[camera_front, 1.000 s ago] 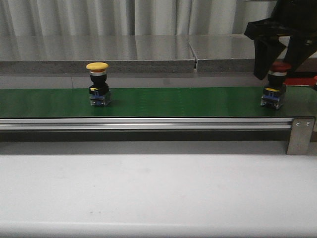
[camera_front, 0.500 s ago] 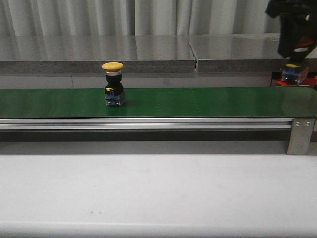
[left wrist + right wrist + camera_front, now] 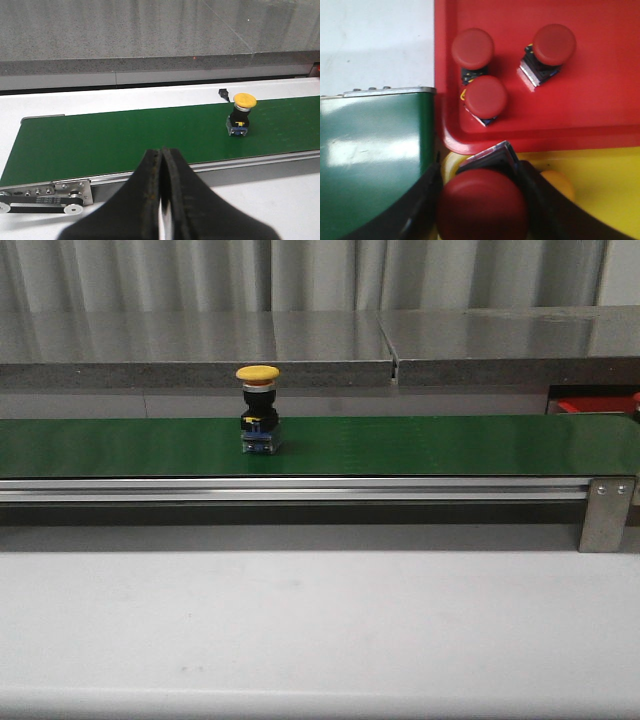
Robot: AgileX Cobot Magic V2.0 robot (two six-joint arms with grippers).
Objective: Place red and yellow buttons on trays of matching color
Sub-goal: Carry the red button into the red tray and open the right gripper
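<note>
the right hand (image 3: 482,200) pinches a red button (image 3: 482,206) between its 2 dark fingers (image 3: 417,210), carrying it above the seam where the red tray (image 3: 600,100) meets the yellow tray (image 3: 605,190), apparently so it can be set down on the matching red one. 3 red buttons (image 3: 486,95) already stand on the red tray, 2 of them touching and the 3rd just apart, which leaves open room further along for the carried one. a small orange-yellow shape beside the held button on the yellow tray may be a button cap, but it is too hidden to tell. the left hand (image 3: 161,200) hangs with its fingers pressed together and nothing between them, high over the white surface (image 3: 60,102) near the end of the green conveyor belt (image 3: 125,142), likely waiting for the yellow button (image 3: 240,115). that button stands upright on the belt, well apart from the left hand and, in the front view, left of the belt's middle. neither arm shows in the front view, where only a sliver of the red tray peeks past the belt's right end.
</note>
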